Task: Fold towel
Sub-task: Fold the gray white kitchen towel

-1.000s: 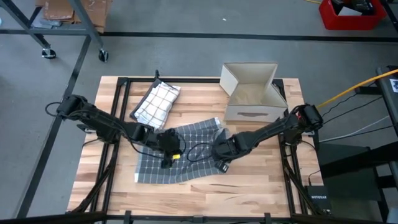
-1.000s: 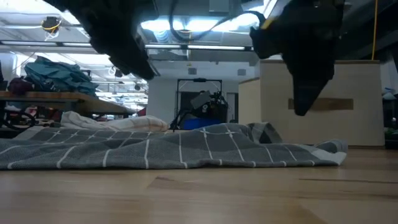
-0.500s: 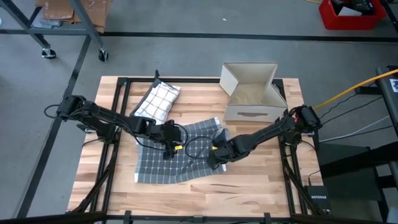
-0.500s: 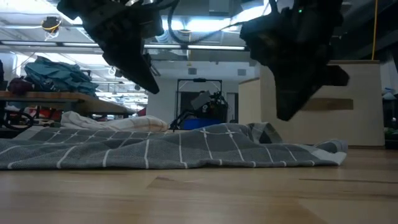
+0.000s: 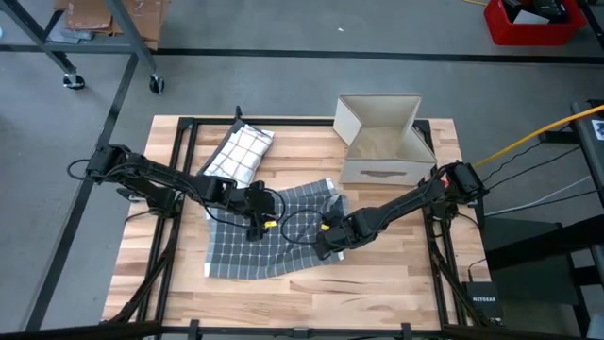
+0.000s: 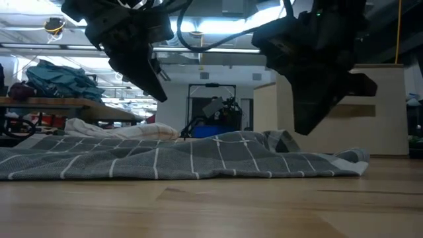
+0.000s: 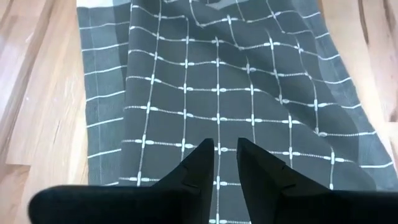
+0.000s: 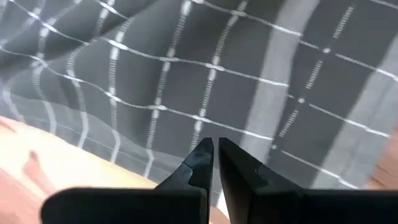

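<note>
I am reaching both arms in toward the middle of the table, each stretched low from its own side. My left gripper (image 5: 253, 229) is hanging clear above the surface, pointing down, its fingers (image 7: 198, 163) standing a narrow gap apart and gripping nothing. My right gripper (image 5: 327, 244) is hovering at about the same height, angled downward, its fingers (image 8: 200, 158) drawn almost together and empty. The two grippers are sitting near each other, not touching.

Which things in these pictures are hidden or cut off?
- Cardboard box: its contents, high view, too small to tell.
- Grey towel: middle part, high view, covered by both arms.
- White towel: low view, mostly hidden behind the grey towel.
</note>
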